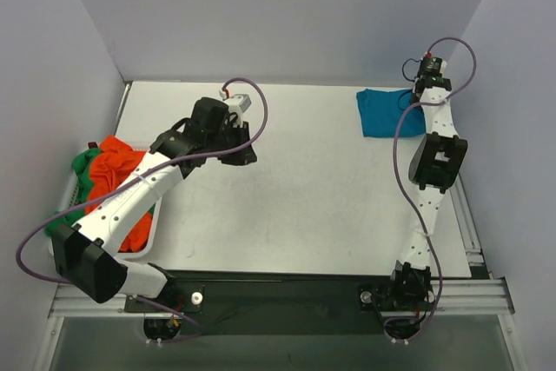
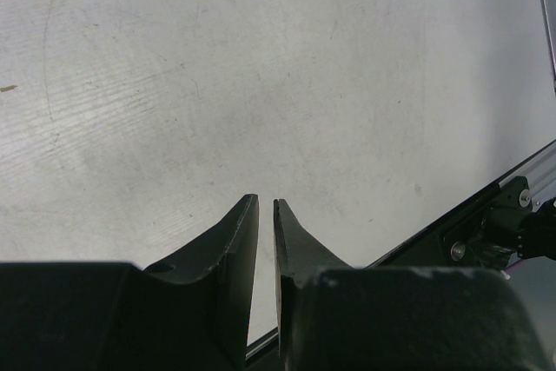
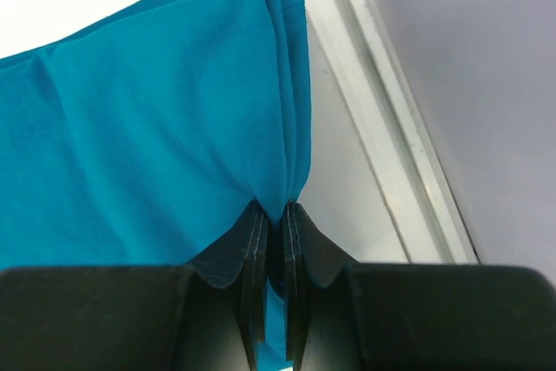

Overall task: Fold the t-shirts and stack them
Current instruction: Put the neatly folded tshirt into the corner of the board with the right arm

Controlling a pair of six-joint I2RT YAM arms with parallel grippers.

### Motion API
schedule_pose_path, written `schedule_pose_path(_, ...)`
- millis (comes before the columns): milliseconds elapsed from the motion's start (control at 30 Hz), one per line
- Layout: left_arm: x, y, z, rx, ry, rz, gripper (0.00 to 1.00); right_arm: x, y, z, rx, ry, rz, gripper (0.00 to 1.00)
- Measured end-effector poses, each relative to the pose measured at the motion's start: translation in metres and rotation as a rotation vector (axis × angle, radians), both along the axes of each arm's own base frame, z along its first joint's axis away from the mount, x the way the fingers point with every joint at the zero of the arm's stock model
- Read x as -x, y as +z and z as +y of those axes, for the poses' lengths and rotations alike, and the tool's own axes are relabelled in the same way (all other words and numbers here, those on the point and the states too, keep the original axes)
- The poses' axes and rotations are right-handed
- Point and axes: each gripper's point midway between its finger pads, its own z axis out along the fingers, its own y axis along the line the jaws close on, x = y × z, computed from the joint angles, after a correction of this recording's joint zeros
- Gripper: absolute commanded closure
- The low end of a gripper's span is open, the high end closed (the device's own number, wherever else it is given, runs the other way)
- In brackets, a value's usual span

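The teal t-shirt (image 3: 156, 128) lies at the far right of the table (image 1: 287, 215), soft, light and floppy, so the right gripper (image 3: 276, 210) clamped on its bunched edge probably beats grabbing mid-cloth, while the left gripper (image 2: 266, 206) hangs barely open, empty.

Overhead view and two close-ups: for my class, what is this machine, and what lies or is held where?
The machine is two robot arms bolted to a white table. The overhead picture looks down from behind them; each close-up comes from a wrist camera. The right end effector pinches a folded teal-blue cloth t-shirt at the far right. The left end effector hangs empty, slightly parted. A bright orange cloth t-shirt and a green cloth t-shirt lie in a white plastic basket at the left.
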Motion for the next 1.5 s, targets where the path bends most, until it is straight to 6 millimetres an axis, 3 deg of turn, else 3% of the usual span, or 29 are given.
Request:
schedule_pose_path(200, -0.001, 0.000, -0.002, 0.003, -0.004, 0.002, 0.76, -0.003, -0.003, -0.012, 0.004, -0.018, -0.019, 0.95)
schedule_pose_path(367, -0.002, 0.000, -0.002, 0.003, -0.003, 0.002, 0.76, -0.004, -0.016, -0.014, 0.003, -0.016, -0.005, 0.86)
schedule_pose_path(467, -0.002, -0.001, -0.003, 0.004, -0.001, 0.005, 0.76, -0.006, -0.018, -0.013, -0.001, -0.007, -0.007, 0.71)
schedule_pose_path(500, -0.002, -0.001, -0.003, 0.004, -0.001, 0.006, 0.76, -0.006, -0.017, -0.013, -0.002, -0.007, -0.011, 0.60)
schedule_pose_path(567, -0.003, -0.001, -0.003, 0.007, 0.001, 0.005, 0.76, -0.010, -0.015, -0.013, -0.008, -0.012, -0.029, 0.25)
schedule_pose_path(600, -0.003, 0.000, -0.003, 0.008, 0.001, 0.004, 0.76, -0.010, -0.015, -0.012, -0.011, -0.017, -0.034, 0.00)
schedule_pose_path(767, -0.005, 0.002, -0.005, 0.020, 0.006, -0.003, 0.76, -0.002, -0.013, -0.007, -0.022, -0.035, -0.041, 0.00)
schedule_pose_path(900, -0.004, 0.004, -0.004, 0.027, 0.012, -0.006, 0.75, 0.020, 0.005, 0.009, -0.010, -0.061, -0.045, 0.00)
schedule_pose_path(967, -0.003, 0.006, -0.002, 0.028, 0.020, -0.012, 0.75, 0.037, 0.020, 0.030, 0.009, -0.063, -0.060, 0.00)
schedule_pose_path(1100, 0.002, 0.006, 0.007, 0.025, 0.046, -0.025, 0.74, 0.067, 0.052, 0.095, 0.011, -0.028, -0.122, 0.00)
schedule_pose_path(1200, 0.007, 0.004, 0.017, 0.020, 0.067, -0.036, 0.73, 0.103, 0.062, 0.147, -0.052, 0.007, -0.155, 0.00)
schedule_pose_path(1300, 0.013, -0.001, 0.028, 0.013, 0.088, -0.042, 0.72, 0.143, 0.060, 0.179, -0.137, 0.023, -0.171, 0.00)
schedule_pose_path(1500, 0.024, -0.009, 0.046, -0.002, 0.123, -0.055, 0.72, 0.236, 0.035, 0.213, -0.286, 0.057, -0.162, 0.00)
